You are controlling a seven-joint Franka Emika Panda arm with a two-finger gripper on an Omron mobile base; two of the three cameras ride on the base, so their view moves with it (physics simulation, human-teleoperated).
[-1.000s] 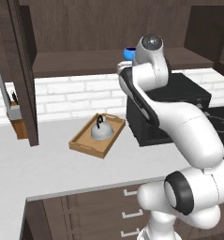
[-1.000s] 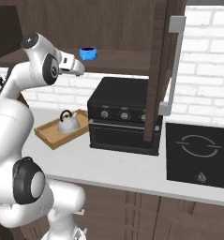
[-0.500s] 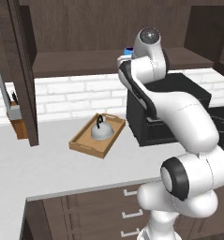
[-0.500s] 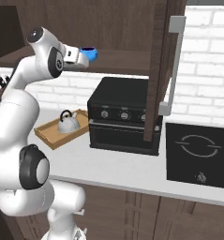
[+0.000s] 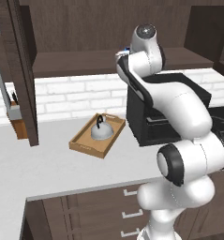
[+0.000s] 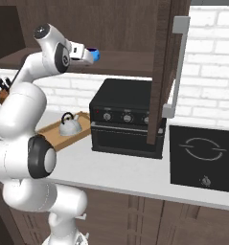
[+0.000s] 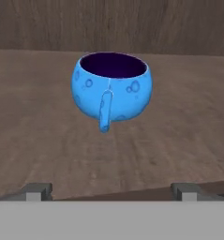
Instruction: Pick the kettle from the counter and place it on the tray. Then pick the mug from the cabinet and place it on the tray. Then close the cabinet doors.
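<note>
Jaws spread wide, nothing between them; gripper (image 7: 111, 191) level with the cabinet (image 6: 130, 28) shelf, facing the mug (image 7: 112, 88). Upright on that shelf, handle toward the hand, dark inside plain from the hand camera; from the right base camera, just a blue edge (image 6: 94, 55) past the wrist. Below, kettle (image 5: 102, 131) sitting in the tray (image 5: 84, 146) on the counter (image 5: 52, 168), beside the black oven (image 6: 128, 117). Cabinet door (image 6: 165, 72) ajar, fronting the oven.

A kitchen is surrounding me: a black oven box (image 6: 128, 117) is sitting on the pale counter (image 5: 52, 164), white brick is running behind, drawers (image 5: 127, 215) below.
</note>
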